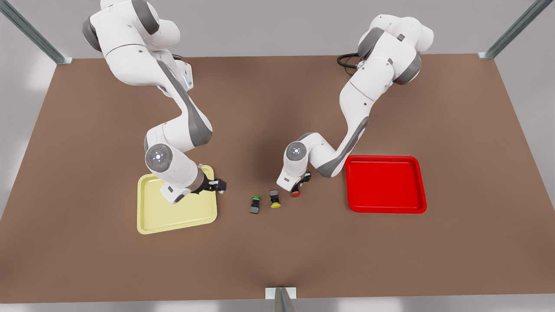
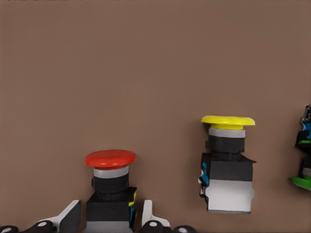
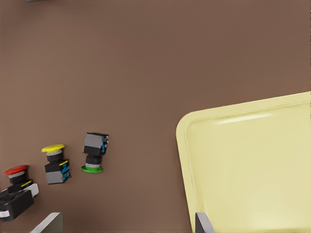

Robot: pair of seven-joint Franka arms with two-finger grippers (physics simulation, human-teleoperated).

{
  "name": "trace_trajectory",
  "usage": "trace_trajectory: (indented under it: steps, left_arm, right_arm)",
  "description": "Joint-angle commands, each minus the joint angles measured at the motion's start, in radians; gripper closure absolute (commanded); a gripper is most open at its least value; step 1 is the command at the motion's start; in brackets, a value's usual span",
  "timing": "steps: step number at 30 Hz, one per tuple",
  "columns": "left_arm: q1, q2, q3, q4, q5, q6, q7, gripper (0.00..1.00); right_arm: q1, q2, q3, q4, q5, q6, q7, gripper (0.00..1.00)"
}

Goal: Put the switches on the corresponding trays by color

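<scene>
The left wrist view gets in close: the left tool (image 2: 112,222) has a finger (image 2: 68,217) on each side of the red switch's (image 2: 110,187) dark body, though I can't tell if they're actually squeezing it. The yellow switch (image 2: 227,165) lies just beside it on the brown surface (image 2: 146,63). The front view adds the red tray (image 1: 385,183), sitting near that tool on the front view's right.

The right wrist view looks down past its own spread-apart fingers (image 3: 203,223) at the corner of the yellow tray (image 3: 248,165), with all three switches in a row farther off.

Count: three switches (red, yellow, and a green one (image 1: 255,204)) and two trays.

Poses in the front view: the left arm is folded low with its tool on the red switch, between the yellow switch and the red tray. The right arm reaches down so the right tool (image 1: 218,185) hangs over the yellow tray's edge nearest the switches, holding nothing.
</scene>
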Motion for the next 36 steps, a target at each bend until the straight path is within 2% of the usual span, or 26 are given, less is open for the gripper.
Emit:
trace_trajectory:
  steps: [1,3,10,11,16,18,22,26,28,31,32,33,34,36]
  left_arm:
    - [0.000,0.000,0.000,0.000,0.005,0.000,0.000,0.44]
    - [0.000,0.000,0.000,0.000,0.005,0.000,-0.001,0.48]
    - [0.000,0.000,0.000,0.000,0.005,0.002,-0.001,0.51]
    - [0.000,0.000,0.000,0.000,0.005,0.002,-0.003,0.54]
    - [0.000,-0.009,0.000,0.000,0.004,0.002,-0.003,0.54]
    - [0.028,-0.064,0.000,-0.023,0.004,-0.014,0.005,0.54]
    - [0.172,-0.241,0.000,-0.201,0.005,-0.002,0.043,0.54]
    - [0.339,-0.393,0.028,-0.436,0.009,0.011,0.308,0.54]
    - [0.341,-0.476,0.104,-0.594,0.009,0.126,0.353,0.54]
    - [0.341,-0.491,0.210,-0.699,0.009,0.236,0.443,0.53]
    - [0.341,-0.483,0.238,-0.699,0.009,0.238,0.479,0.48]
    - [0.341,-0.480,0.244,-0.699,0.009,0.236,0.491,0.12]
    - [0.341,-0.483,0.244,-0.698,0.009,0.227,0.493,0.01]
    - [0.341,-0.502,0.244,-0.698,0.007,0.195,0.489,0.00]
  right_arm:
    - [0.000,0.001,0.000,0.000,0.000,0.000,0.002,0.00]
    - [0.002,0.001,0.000,0.000,0.000,0.000,0.002,0.00]
    - [0.012,0.001,0.000,0.002,0.000,0.000,0.003,0.00]
    - [0.020,0.001,0.000,0.002,0.000,0.000,0.003,0.00]
    - [0.052,0.001,0.000,0.011,0.000,0.002,0.060,0.00]
    - [0.063,0.007,0.000,0.012,-0.011,0.003,0.090,0.00]
    - [0.080,0.074,0.000,0.078,-0.020,0.003,0.129,0.00]
    - [0.189,0.238,-0.004,0.278,-0.089,0.002,0.236,0.00]
    - [0.216,0.297,-0.004,0.322,-0.115,0.025,0.236,0.00]
    - [0.256,0.324,-0.008,0.345,-0.115,0.038,0.299,0.00]
    - [0.284,0.358,-0.012,0.380,-0.117,0.038,0.337,0.00]
    - [0.285,0.378,-0.011,0.399,-0.129,0.040,0.379,0.00]
    - [0.287,0.389,-0.009,0.399,-0.129,0.046,0.387,0.00]
    - [0.324,0.429,-0.014,0.397,-0.130,0.095,0.400,0.00]
